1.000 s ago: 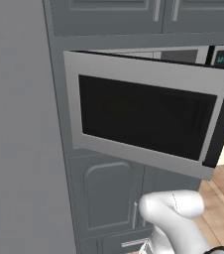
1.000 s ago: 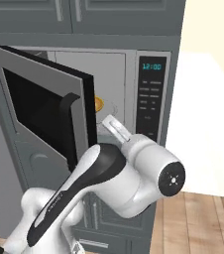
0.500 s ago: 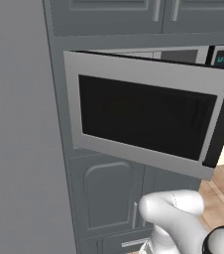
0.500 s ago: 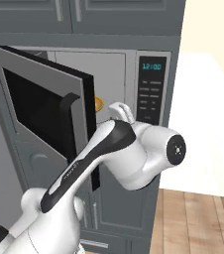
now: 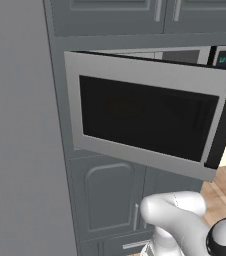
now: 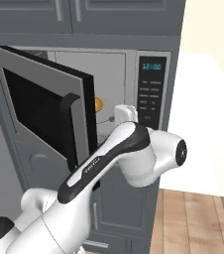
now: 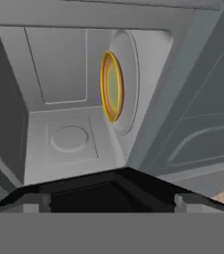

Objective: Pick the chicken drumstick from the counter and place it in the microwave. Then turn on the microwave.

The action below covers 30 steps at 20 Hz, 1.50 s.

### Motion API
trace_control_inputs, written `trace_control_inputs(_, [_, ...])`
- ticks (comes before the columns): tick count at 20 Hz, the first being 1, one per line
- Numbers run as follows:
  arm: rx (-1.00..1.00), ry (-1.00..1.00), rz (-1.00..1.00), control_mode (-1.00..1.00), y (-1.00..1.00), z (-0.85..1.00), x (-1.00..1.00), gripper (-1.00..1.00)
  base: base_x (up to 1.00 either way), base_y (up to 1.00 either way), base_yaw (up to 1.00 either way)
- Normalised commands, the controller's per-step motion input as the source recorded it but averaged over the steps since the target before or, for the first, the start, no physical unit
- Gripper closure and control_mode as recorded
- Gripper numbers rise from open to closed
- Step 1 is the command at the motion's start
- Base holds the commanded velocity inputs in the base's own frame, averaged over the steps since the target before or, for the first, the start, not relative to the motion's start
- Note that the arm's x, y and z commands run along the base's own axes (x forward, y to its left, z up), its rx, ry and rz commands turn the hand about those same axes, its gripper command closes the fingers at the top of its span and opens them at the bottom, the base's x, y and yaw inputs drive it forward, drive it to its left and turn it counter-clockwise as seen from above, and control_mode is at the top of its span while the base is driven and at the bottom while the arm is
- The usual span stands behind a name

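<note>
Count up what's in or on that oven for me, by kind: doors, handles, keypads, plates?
Door: 1, swung open
Handle: 1, dark
Keypad: 1, with teal display
Yellow plate: 1, inside the microwave
Total: 4

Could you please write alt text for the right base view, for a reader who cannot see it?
The white robot arm reaches up toward the open microwave, whose black-windowed door swings out to the left. A yellow plate shows inside the cavity, and the keypad with teal display sits to the right.
</note>
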Motion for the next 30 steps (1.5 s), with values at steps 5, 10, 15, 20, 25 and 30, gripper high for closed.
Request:
trace_control_inputs(5, [0.24,0.07,0.06,-1.0,0.2,-0.26,0.26,-1.0,0.0,0.0,0.0])
trace_control_inputs(10, [0.18,0.01,0.08,-1.0,0.32,-0.07,-0.01,-1.0,0.0,0.0,0.0])
trace_control_inputs(15, [0.13,0.0,0.08,-1.0,0.42,0.0,-0.12,-1.0,0.0,0.0,0.0])
trace_control_inputs(20, [0.04,0.0,0.09,-1.0,0.44,0.0,-0.37,-1.0,0.0,0.0,0.0])
trace_control_inputs(25, [0.01,0.0,0.09,-1.0,0.42,0.0,-0.42,-1.0,0.0,0.0,0.0])
trace_control_inputs(30, [0.01,0.0,0.1,-1.0,0.44,0.0,-0.5,-1.0,0.0,0.0,0.0])
